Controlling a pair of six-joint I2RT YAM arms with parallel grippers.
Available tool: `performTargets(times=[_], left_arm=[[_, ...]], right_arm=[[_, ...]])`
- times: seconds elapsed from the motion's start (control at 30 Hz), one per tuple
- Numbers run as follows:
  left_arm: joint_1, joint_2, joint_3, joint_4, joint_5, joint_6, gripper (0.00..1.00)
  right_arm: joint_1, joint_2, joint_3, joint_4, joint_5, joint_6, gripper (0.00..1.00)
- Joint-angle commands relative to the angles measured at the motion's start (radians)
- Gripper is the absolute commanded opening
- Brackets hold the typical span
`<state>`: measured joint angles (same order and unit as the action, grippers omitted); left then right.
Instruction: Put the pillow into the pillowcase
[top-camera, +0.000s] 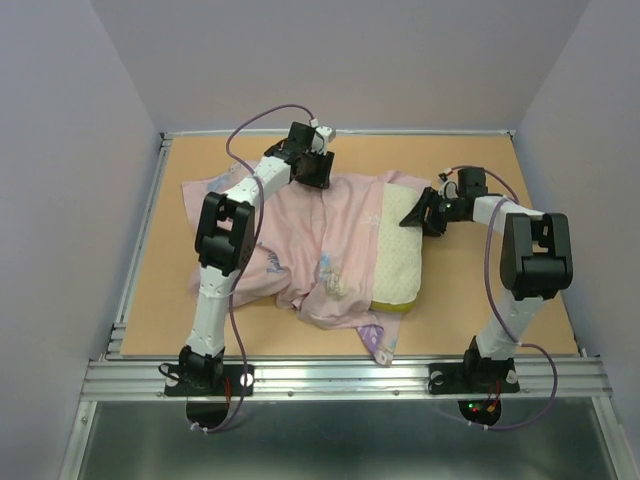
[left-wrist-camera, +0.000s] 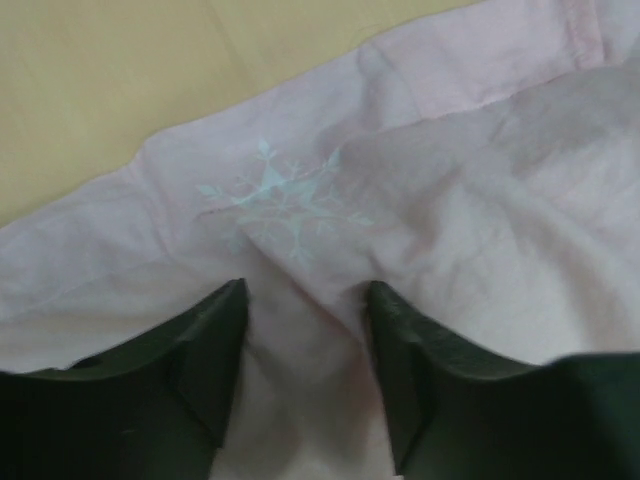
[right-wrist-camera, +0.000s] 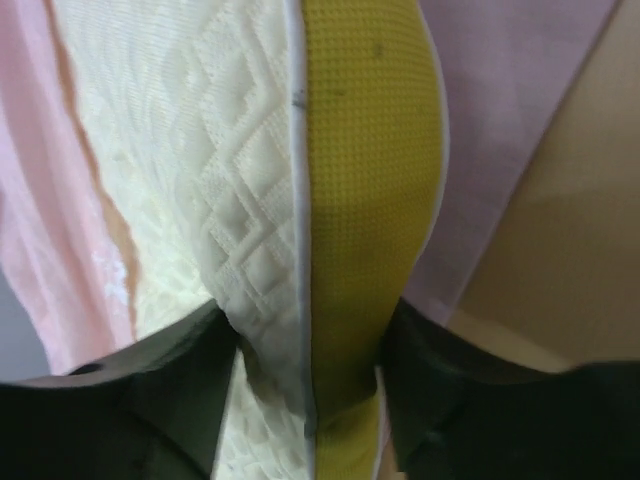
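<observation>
The right claw (right-wrist-camera: 310, 330) is closing on the exposed yellow edge of the pillow (top-camera: 400, 250), which lies half inside the pillowcase (top-camera: 320, 230) to its left; the left claw (left-wrist-camera: 305, 300) straddles a far-edge fabric fold, grip indeterminate.

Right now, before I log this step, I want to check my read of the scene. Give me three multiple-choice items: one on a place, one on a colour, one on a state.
1. Where does the pillow stick out of the pillowcase?
A. On the robot's left
B. On the robot's right
C. Nowhere, it is fully inside

2. What colour is the pillow's side band?
A. Yellow
B. Blue
C. Red

3. What is the right hand doing?
A. Hanging open over bare table
B. Pinching only pink fabric
C. Closing on the pillow's edge

Answers:
1 B: the cream end lies uncovered on the robot's right.
2 A: the right wrist view shows the band yellow.
3 C: the cream face and the band sit between its fingers.
</observation>
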<state>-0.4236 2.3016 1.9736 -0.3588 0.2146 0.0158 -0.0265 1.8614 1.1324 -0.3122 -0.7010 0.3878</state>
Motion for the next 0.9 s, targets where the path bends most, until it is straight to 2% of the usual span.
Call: performTargets(times=[0.0, 0.03, 0.07, 0.17, 0.2, 0.27, 0.3, 0.4, 0.43, 0.6, 0.67, 0.7, 0.73, 0.77, 0.87], left_arm=[[-0.015, 0.007, 0.047, 0.001, 0.153, -0.037, 0.49], [-0.021, 0.013, 0.056, 0.004, 0.230, -0.033, 0.44], [-0.044, 0.019, 0.080, 0.004, 0.259, -0.025, 0.35], [-0.119, 0.018, 0.138, 0.004, 0.348, 0.013, 0.16], [-0.147, 0.013, 0.151, 0.009, 0.364, 0.022, 0.07], [-0.194, 0.006, 0.183, 0.017, 0.403, 0.032, 0.00], [-0.242, 0.002, 0.214, 0.027, 0.416, 0.023, 0.00], [-0.293, -0.005, 0.240, 0.101, 0.463, -0.011, 0.00], [-0.312, -0.005, 0.238, 0.148, 0.486, -0.072, 0.00], [-0.307, -0.002, 0.219, 0.196, 0.436, -0.123, 0.00], [-0.265, -0.024, 0.188, 0.189, 0.408, -0.111, 0.14], [-0.247, -0.060, 0.147, 0.190, 0.379, -0.103, 0.34], [-0.228, -0.077, 0.133, 0.185, 0.358, -0.094, 0.44], [-0.187, -0.109, 0.123, 0.155, 0.321, -0.059, 0.59], [-0.138, -0.122, 0.151, 0.089, 0.148, 0.036, 0.73]], right_arm=[[0.023, -0.028, -0.020, 0.062, -0.106, -0.003, 0.49], [0.025, -0.028, -0.020, 0.065, -0.114, -0.003, 0.44], [0.023, -0.027, -0.019, 0.074, -0.129, -0.004, 0.32], [0.025, -0.016, -0.003, 0.074, -0.156, 0.000, 0.09], [0.048, -0.013, 0.000, 0.074, -0.160, 0.002, 0.00], [0.054, -0.014, 0.009, 0.074, -0.167, 0.008, 0.01], [0.062, -0.016, 0.010, 0.074, -0.170, 0.011, 0.01], [0.066, -0.028, 0.012, 0.074, -0.186, 0.020, 0.01], [0.065, -0.037, 0.009, 0.074, -0.190, 0.020, 0.01], [0.065, -0.070, -0.020, 0.073, -0.192, 0.017, 0.01], [0.065, -0.080, -0.029, 0.071, -0.181, 0.010, 0.01], [0.063, -0.088, -0.040, 0.071, -0.180, 0.003, 0.01], [0.063, -0.091, -0.045, 0.071, -0.177, 0.000, 0.01], [0.065, -0.094, -0.051, 0.071, -0.176, -0.003, 0.01], [0.063, -0.111, -0.074, 0.071, -0.178, -0.009, 0.00]])
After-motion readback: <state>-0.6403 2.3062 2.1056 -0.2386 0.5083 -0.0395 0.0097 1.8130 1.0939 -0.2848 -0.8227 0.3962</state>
